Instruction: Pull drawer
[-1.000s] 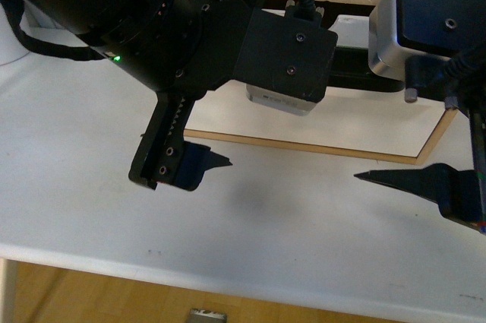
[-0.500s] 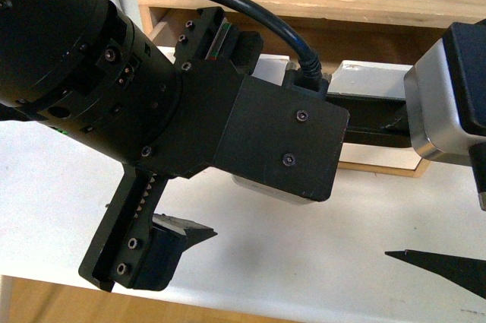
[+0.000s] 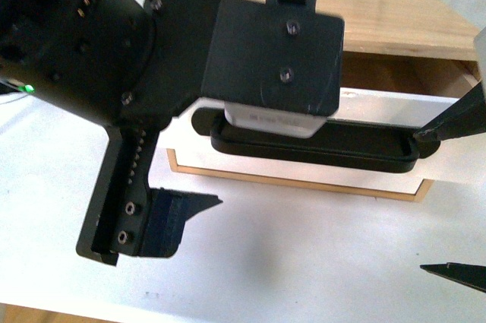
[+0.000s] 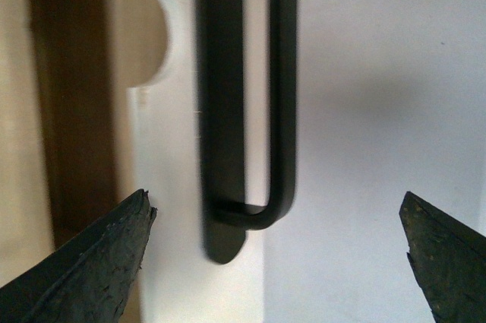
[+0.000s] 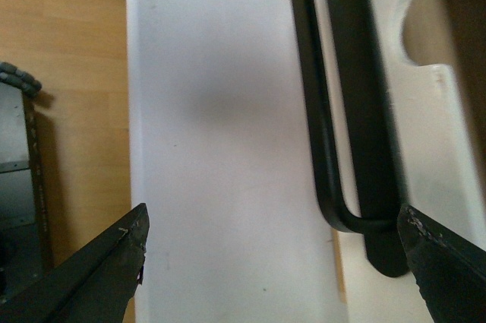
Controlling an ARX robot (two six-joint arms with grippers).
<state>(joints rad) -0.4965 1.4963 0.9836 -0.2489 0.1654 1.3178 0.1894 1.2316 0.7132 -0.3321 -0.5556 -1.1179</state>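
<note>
Left claw is released, fingers spread wide and gripping nothing. In the left wrist view the left end of the handle sits between them, touching neither. In the front view only one left finger shows, over the white surface, near side of the drawer.

The drawer is in the middle, far side of the surface, in front of the wooden cabinet. Its white front faces the near side and its long axis runs left-right. A light wood edge shows along the bottom of the front. The dark recess of the cabinet shows behind the drawer's top edge. The black bar handle lies along the front, long axis also left-right, standing off the face, with a rounded end at each side. The half-round notch is cut in the top edge, on the far side of the handle.

Right claw is also released, fingers wide apart and holding nothing. In the front view one right finger points at the right end of the handle; cannot tell if it touches. The other right finger is low, over the surface. The right wrist view shows the surface's near edge, then wood floor.
</note>
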